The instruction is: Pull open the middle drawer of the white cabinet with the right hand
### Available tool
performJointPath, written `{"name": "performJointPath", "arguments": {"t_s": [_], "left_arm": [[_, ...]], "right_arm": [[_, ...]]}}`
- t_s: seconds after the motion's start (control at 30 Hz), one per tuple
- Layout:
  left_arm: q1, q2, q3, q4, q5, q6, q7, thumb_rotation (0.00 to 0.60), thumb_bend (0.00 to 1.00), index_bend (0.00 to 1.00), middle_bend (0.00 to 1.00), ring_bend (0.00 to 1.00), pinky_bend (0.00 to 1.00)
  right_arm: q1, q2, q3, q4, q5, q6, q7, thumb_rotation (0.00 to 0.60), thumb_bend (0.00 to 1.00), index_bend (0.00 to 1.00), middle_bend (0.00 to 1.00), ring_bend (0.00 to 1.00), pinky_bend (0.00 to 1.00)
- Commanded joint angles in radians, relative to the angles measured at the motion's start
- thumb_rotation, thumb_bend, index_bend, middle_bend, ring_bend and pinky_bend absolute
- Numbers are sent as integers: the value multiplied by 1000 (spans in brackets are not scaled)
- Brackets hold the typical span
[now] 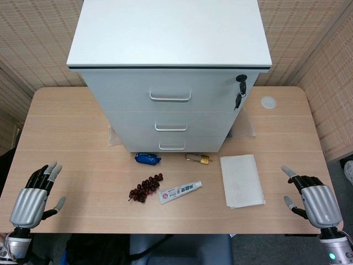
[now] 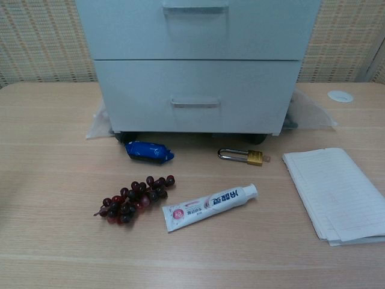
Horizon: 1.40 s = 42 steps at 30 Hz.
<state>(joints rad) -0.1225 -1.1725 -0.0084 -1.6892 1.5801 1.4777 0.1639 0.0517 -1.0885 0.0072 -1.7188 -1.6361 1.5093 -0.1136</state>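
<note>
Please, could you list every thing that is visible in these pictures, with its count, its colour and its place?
cabinet: one, white, at the back middle of the table, three drawers, all closed
keys: hanging from the lock on the top drawer, black heads
table: one, light wood
snack packet: one, blue, in front of the cabinet, left side
padlock: one, brass with steel shackle, in front of the cabinet
grapes: one bunch, dark red, front centre
toothpaste tube: one, white and red, right of the grapes
paper stack: one, white, right side
left hand: silver and black, near left edge, holding nothing
right hand: silver and black, near right edge, holding nothing
</note>
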Motion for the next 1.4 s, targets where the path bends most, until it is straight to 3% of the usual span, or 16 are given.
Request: {"name": "performJointPath", "arguments": {"t_s": [0.03, 0.83, 1.0, 1.23, 1.4], "left_arm": [[-1, 0, 0, 0, 0, -1, 0, 600, 327, 25, 0, 0, 104], [1, 4, 4, -5, 6, 3, -2, 600, 327, 25, 0, 0, 104], [-4, 6, 2, -4, 8, -1, -3, 600, 327, 25, 0, 0, 104], [-3, 6, 4, -4, 12, 1, -6, 600, 326, 25, 0, 0, 104], [-2, 10, 6, -5, 15, 3, -8, 600, 326, 25, 0, 0, 104]], "right_arm": [[3, -1, 0, 2, -2, -2, 1, 600, 255, 163, 409, 372, 377], [19, -3, -14, 5, -59, 0, 21, 600, 256, 177, 417, 372, 377], [54, 7, 5, -17, -89, -16, -20, 600, 256, 176, 427, 379, 378], [151, 36, 80, -117, -111, -85, -143, 600, 258, 177, 529, 540, 496], [242, 52, 141, -224, -65, -199, -251, 600, 297, 177, 709, 735, 716]]}}
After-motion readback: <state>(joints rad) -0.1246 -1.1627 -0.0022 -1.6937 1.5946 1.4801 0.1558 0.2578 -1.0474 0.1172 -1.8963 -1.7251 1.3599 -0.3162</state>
